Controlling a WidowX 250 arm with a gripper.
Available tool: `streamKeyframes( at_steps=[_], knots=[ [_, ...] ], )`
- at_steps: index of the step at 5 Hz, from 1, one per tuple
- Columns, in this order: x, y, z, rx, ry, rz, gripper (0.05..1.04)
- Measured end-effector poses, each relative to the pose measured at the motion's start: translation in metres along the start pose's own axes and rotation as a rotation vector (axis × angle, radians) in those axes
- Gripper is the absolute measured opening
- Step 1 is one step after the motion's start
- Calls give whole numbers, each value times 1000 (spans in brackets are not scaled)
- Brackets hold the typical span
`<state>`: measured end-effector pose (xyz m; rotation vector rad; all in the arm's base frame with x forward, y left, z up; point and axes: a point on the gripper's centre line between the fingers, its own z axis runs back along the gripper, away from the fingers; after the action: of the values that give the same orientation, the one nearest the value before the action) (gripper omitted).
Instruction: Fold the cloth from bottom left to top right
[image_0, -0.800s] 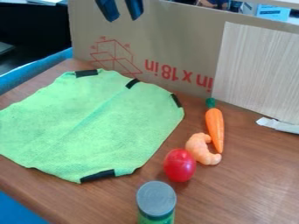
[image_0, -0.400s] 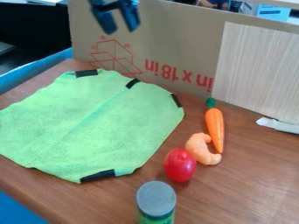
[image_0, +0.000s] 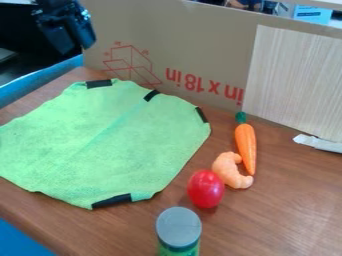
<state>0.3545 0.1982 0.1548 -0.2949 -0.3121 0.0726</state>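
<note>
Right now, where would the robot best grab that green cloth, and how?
Probably pinch the green cloth at its lower-left edge, coming from above: it lies nearly flat on the table, so its thin rim seems the easiest hold, and the fold should start there.

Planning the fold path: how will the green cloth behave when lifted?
The green cloth looks thin and creased, so probably floppy, sagging from any grip. The black tape patches at its edge may stiffen those spots slightly.
</note>
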Motion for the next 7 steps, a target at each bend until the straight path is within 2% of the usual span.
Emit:
streamKeyframes(
  at_steps=[1, 2, 3, 4, 5, 6, 7],
  knots=[
    [-27, 27, -1, 113, -22, 15, 999],
    [-51, 44, -5, 199, -5, 41, 999],
    [-70, 52, -14, 243, 1, 127, 999],
    [-88, 67, -18, 248, -26, 248, 1000],
    [-103, 70, -30, 216, -56, 307, 999],
    [-116, 75, -33, 183, -104, 364, 999],
    [-119, 75, -25, 185, -154, 402, 999]
  ],
)
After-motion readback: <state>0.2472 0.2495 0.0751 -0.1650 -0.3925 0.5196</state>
